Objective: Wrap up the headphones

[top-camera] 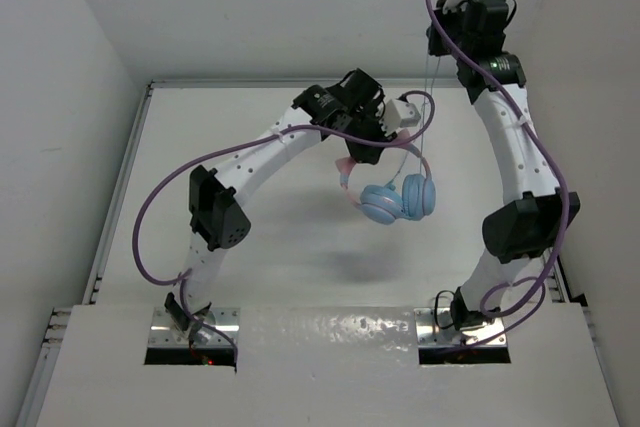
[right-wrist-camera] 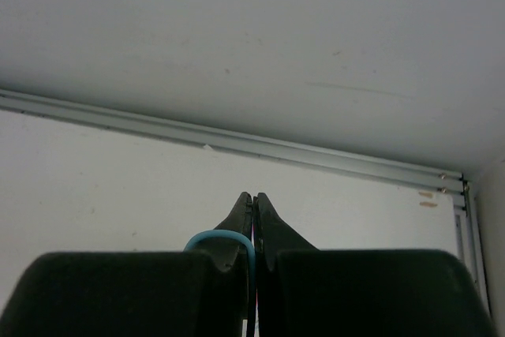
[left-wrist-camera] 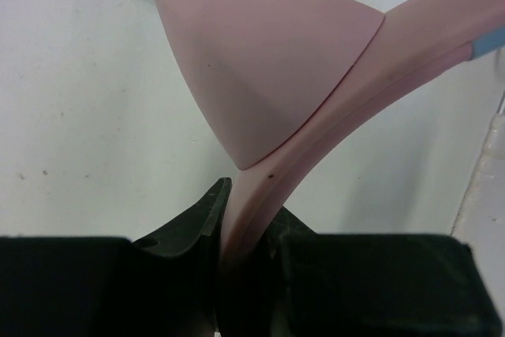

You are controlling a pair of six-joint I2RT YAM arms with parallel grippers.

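Observation:
The headphones (top-camera: 398, 199) hang in mid-air over the table, light blue ear cups downward. My left gripper (top-camera: 351, 152) is shut on their pink headband (left-wrist-camera: 347, 108), just below a cat ear (left-wrist-camera: 252, 61); the band runs down between the black fingers (left-wrist-camera: 207, 215). My right gripper (top-camera: 438, 42) is raised high at the back right and shut on the thin teal cable (right-wrist-camera: 222, 234), which loops beside the left finger and passes between the closed tips. A stretch of cable (top-camera: 430, 117) runs from there down to the headphones.
White table (top-camera: 250, 247) with a metal rail (right-wrist-camera: 237, 144) along its far edge and white walls around it. Thick purple robot cables (top-camera: 150, 207) loop beside both arms. The arm bases stand at the near edge.

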